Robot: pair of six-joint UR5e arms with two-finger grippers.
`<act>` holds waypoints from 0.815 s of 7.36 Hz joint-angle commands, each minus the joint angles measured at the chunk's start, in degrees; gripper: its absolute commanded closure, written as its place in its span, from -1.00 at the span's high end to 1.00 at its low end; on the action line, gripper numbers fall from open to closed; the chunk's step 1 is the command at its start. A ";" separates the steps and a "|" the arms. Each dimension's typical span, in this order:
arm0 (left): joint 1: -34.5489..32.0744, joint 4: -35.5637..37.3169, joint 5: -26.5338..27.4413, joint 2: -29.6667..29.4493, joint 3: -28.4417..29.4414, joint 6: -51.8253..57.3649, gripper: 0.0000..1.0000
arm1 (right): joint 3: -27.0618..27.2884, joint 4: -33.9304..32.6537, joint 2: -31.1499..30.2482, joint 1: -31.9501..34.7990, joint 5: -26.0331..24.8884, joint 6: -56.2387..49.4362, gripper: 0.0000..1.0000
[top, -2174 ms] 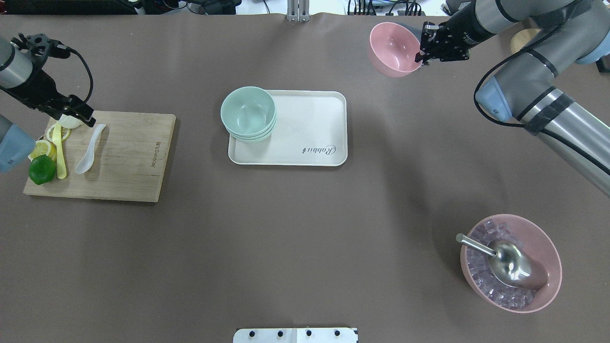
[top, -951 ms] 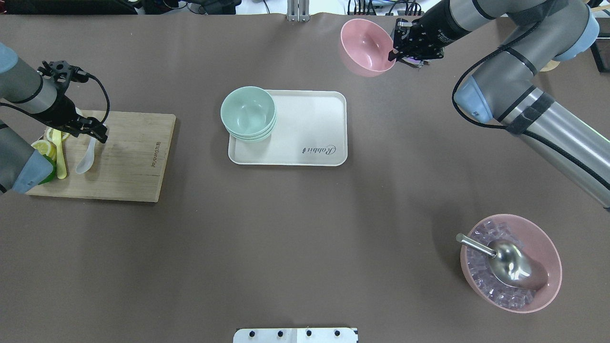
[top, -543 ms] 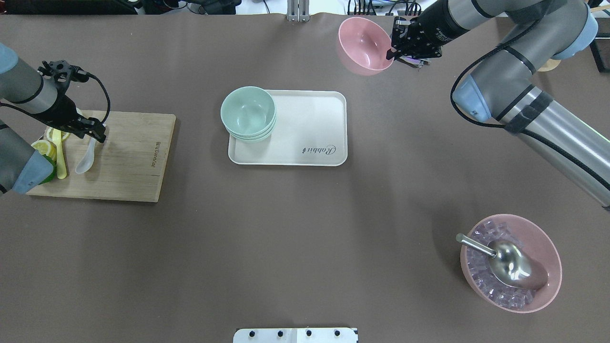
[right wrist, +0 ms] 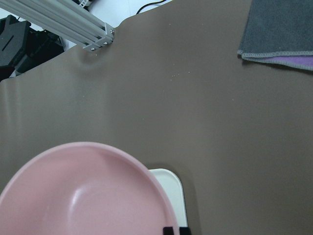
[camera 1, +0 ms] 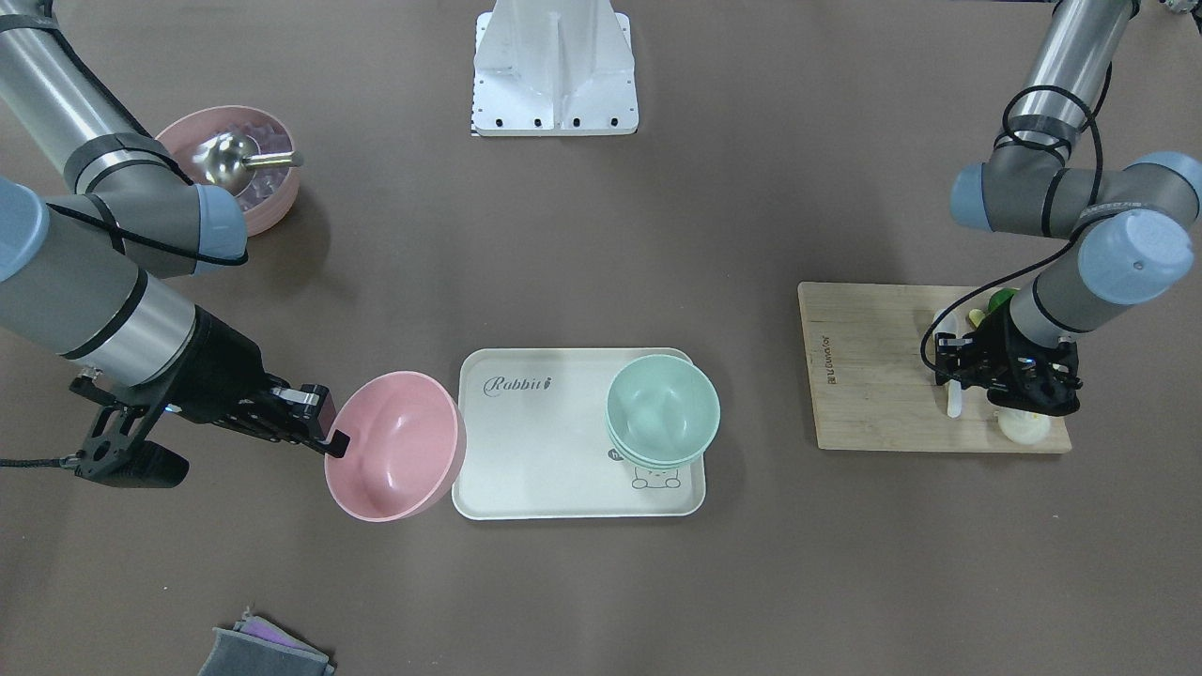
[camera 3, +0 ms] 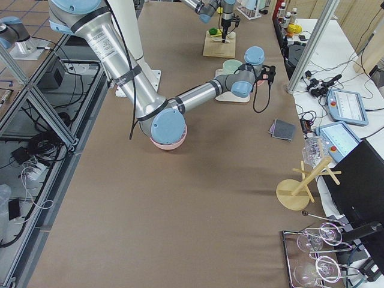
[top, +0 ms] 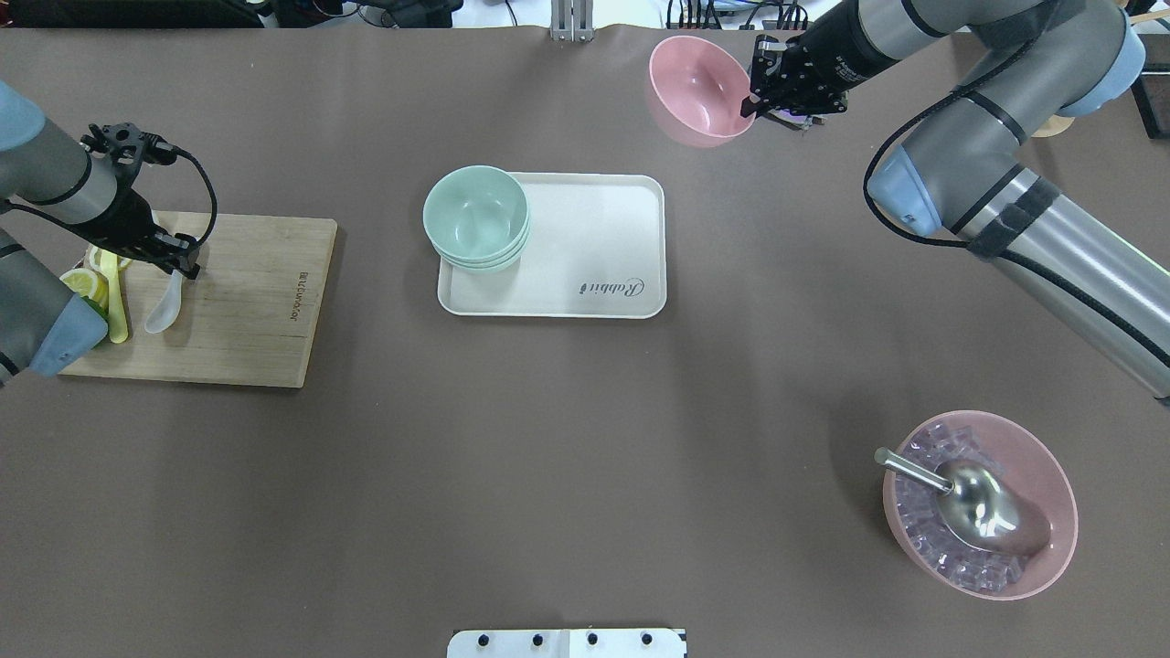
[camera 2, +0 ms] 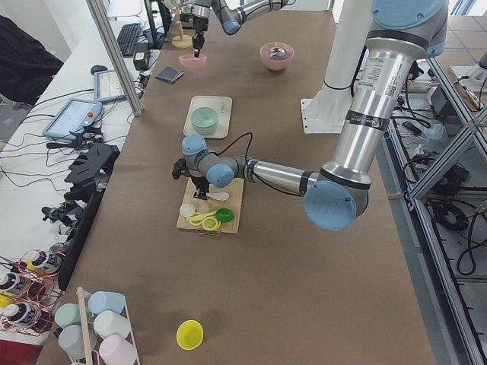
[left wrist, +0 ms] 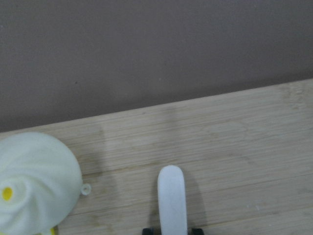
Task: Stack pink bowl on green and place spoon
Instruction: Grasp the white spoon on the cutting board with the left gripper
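My right gripper point(top: 754, 94) is shut on the rim of the plain pink bowl point(top: 696, 87) and holds it tilted above the table's far side, right of the tray; both also show from the front, the gripper point(camera 1: 333, 441) and the bowl point(camera 1: 394, 460). The stack of mint-green bowls point(top: 475, 215) stands on the white tray's point(top: 603, 238) far-left corner. The white spoon point(top: 164, 306) lies on the wooden cutting board point(top: 256, 311). My left gripper point(top: 186, 267) is down over its handle; in the left wrist view its fingertips point(left wrist: 146, 229) hug the handle point(left wrist: 171, 196).
A pink bowl of ice cubes point(top: 1051, 475) with a steel scoop stands at the front right. Lemon slices point(top: 82, 283), a long yellow utensil point(top: 114, 302) and a white squeezer point(left wrist: 34, 186) sit at the board's left end. A grey cloth point(camera 1: 263, 652) lies at the far edge.
My right arm has carried the pink bowl left, then slowed. My left gripper came down onto the spoon's handle and shifted slightly; the spoon has not moved.
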 commanded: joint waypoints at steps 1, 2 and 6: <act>0.04 0.15 -0.06 0.00 -0.52 -0.07 -0.34 | -0.01 0.07 -0.09 -0.02 0.00 0.00 -1.00; 0.04 0.15 -0.06 0.17 -0.44 -0.07 -0.76 | -0.01 0.07 -0.09 -0.02 0.00 0.00 -1.00; -2.67 8.10 -3.21 -0.44 -10.33 0.11 -1.00 | 2.62 -0.02 0.43 0.42 0.35 1.75 -1.00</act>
